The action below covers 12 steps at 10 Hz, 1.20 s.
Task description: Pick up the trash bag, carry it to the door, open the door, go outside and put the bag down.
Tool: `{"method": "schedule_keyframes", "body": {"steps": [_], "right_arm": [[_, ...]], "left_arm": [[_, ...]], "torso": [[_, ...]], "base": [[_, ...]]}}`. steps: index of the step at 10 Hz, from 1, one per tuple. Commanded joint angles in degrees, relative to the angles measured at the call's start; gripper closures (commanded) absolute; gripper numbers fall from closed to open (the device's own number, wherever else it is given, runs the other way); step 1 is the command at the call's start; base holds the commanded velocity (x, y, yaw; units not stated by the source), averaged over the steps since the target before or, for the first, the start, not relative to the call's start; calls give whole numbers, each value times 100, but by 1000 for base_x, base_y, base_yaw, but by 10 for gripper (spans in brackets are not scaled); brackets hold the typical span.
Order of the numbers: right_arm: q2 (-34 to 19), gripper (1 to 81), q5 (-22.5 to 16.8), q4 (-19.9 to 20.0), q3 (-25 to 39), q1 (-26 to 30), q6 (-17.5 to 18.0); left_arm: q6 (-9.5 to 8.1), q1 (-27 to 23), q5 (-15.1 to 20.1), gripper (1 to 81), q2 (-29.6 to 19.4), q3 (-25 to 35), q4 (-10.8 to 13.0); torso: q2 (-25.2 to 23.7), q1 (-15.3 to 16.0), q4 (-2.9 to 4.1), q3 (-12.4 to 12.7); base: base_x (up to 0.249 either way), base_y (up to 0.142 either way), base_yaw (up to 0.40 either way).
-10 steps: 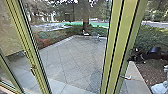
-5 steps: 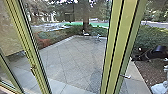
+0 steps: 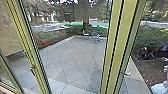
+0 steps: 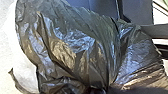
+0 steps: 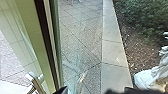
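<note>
In the head view my right gripper (image 3: 145, 55) is at the right, a short way to the right of the green door frame (image 3: 119, 47). A small light door handle (image 3: 126, 73) sticks out from that frame, lower than the gripper and apart from it. The right wrist view shows the metal handle (image 5: 33, 79) beside the frame. Black, shiny and crumpled, the trash bag (image 4: 72, 45) takes up much of the left wrist view; its folds draw together at my left gripper (image 4: 100, 90), which is shut on it.
Another green frame with a handle (image 3: 32, 70) stands at the left. Beyond the glass lies a paved yard (image 3: 75, 57), with a light curb and bushes (image 3: 150, 35) at the right. Near the lower right is a white crumpled thing (image 3: 160, 87).
My right gripper has moved rightward, away from the door frame. The head view has otherwise stayed much the same.
</note>
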Motion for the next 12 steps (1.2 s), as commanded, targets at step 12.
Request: {"method": "schedule_keyframes", "body": {"steps": [12], "right_arm": [[-601,10,183,-1756,-836,266,-993]], "left_arm": [[0,-159,513,811,38,22,-68]], "torso": [[0,4,-177,0]], "base": [[0,0,0]]}}
